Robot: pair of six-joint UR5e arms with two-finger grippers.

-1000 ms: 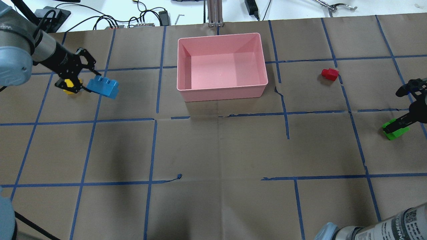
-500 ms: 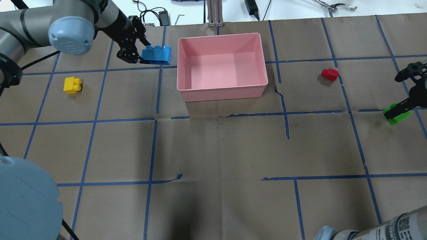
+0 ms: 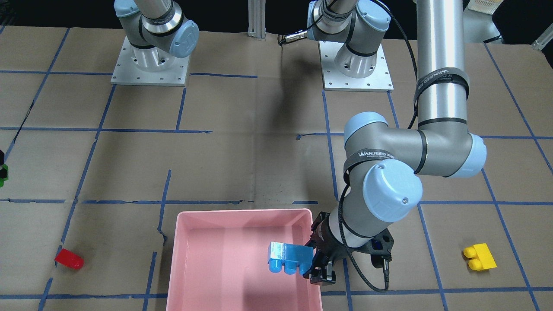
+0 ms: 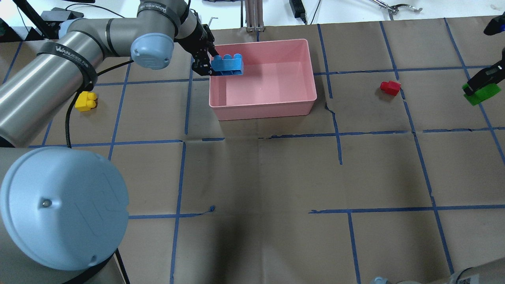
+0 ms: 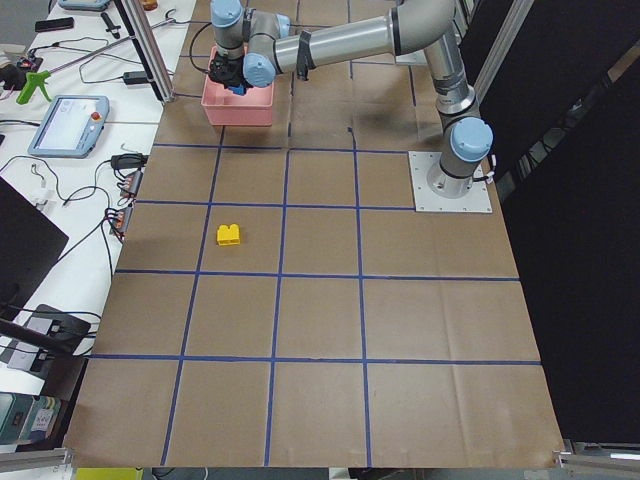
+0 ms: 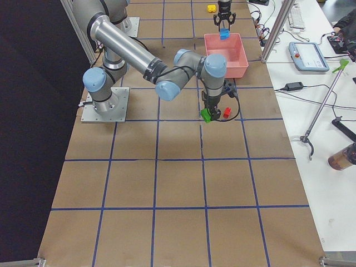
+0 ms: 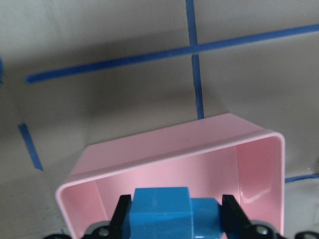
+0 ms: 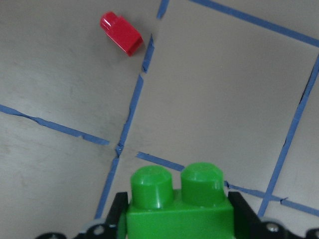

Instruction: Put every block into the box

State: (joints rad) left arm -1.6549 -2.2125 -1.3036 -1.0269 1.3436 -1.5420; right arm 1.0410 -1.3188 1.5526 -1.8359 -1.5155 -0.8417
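Note:
The pink box (image 4: 264, 111) stands at the table's far middle and holds no block on its floor. My left gripper (image 4: 210, 66) is shut on the light blue block (image 4: 227, 64), holding it in the air over the box's far left corner; the block also shows in the front view (image 3: 287, 258) and the left wrist view (image 7: 164, 209). My right gripper (image 4: 476, 86) is shut on the green block (image 4: 482, 95), lifted at the far right. The red block (image 4: 389, 87) lies right of the box. The yellow block (image 4: 86, 101) lies left of it.
An aluminium post (image 4: 254, 15) stands just beyond the box's far wall. Cables and tools lie on the white surface past the table's far edge. My left arm's elbow (image 4: 152, 51) hangs over the table left of the box. Blue tape lines grid the brown table.
My left gripper has carried the blue block right, from beside the box to over its far left corner. My right gripper has lifted the green block and moved it farther from me.

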